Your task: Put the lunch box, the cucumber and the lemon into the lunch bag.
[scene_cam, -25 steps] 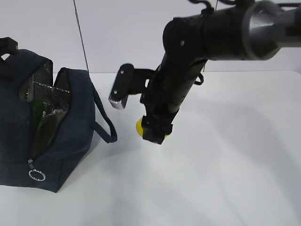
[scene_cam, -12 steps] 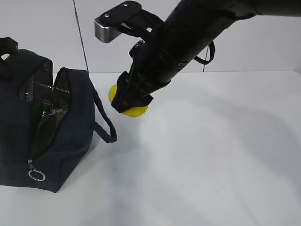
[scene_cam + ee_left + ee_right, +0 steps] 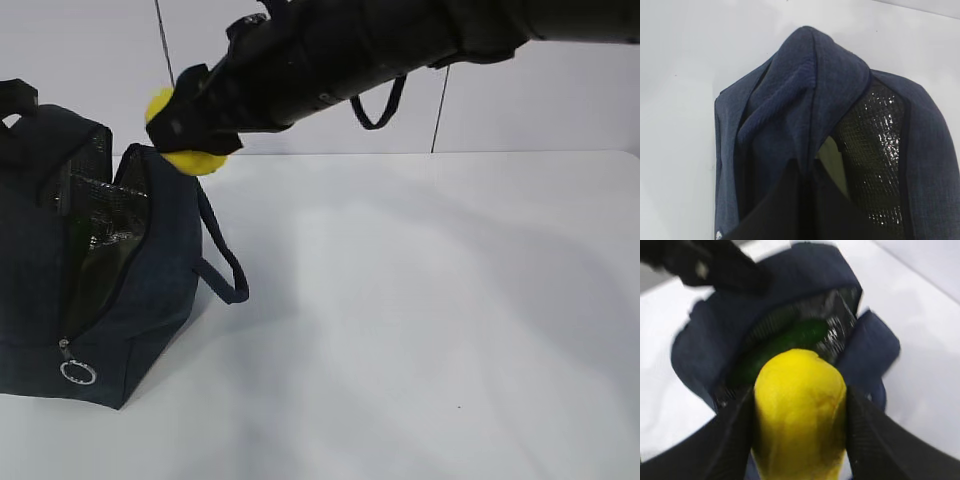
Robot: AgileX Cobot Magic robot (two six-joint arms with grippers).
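Observation:
The dark navy lunch bag (image 3: 150,290) stands at the left with its top open, showing silver lining. My right gripper (image 3: 185,128) reaches across, shut on the yellow lemon (image 3: 200,161), and holds it above the bag's right rim. In the right wrist view the lemon (image 3: 800,415) sits between the black fingers (image 3: 725,440), with the bag's opening below. The dark green cucumber (image 3: 795,336) lies inside the bag. My left gripper (image 3: 809,175) pinches the bag's fabric edge (image 3: 790,100). A pale olive surface (image 3: 834,161) shows inside; I cannot tell if it is the lunch box.
The bag's strap handle (image 3: 225,272) hangs over its right side and the silver ring pull (image 3: 78,372) hangs at the front corner. The white table (image 3: 430,320) stretches right of the bag. A white panelled wall stands behind.
My right gripper has carried the lemon up and to the left, from low over the table's middle to above the bag's right rim. The bag has not moved.

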